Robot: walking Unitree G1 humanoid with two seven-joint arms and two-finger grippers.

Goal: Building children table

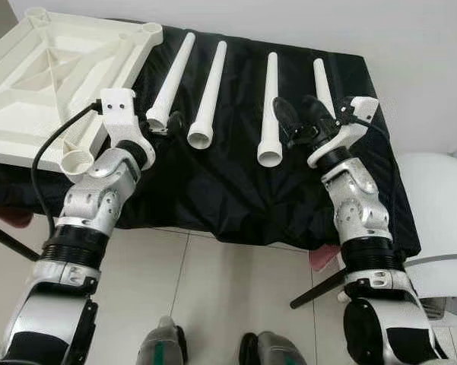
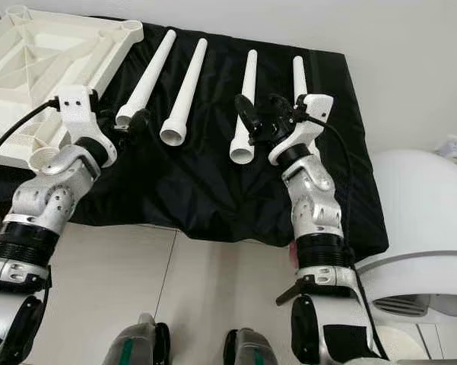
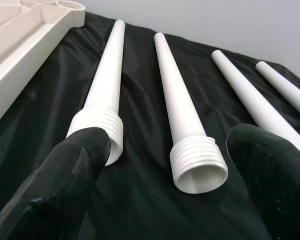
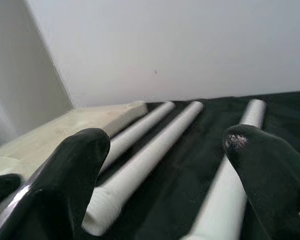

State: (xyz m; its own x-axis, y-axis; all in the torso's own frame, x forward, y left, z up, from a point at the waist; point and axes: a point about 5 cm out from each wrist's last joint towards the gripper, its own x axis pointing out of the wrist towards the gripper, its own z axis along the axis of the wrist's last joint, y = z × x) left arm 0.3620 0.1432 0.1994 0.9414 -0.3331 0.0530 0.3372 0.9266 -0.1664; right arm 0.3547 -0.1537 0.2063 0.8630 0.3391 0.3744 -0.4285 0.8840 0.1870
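Four white legs lie side by side on the black cloth; one upturned tabletop rests at its left corner. My left gripper and right gripper both gape wide, holding nothing, near the legs' threaded ends.

A black cloth drapes the work surface above pale floor tiles, beside a white wall.
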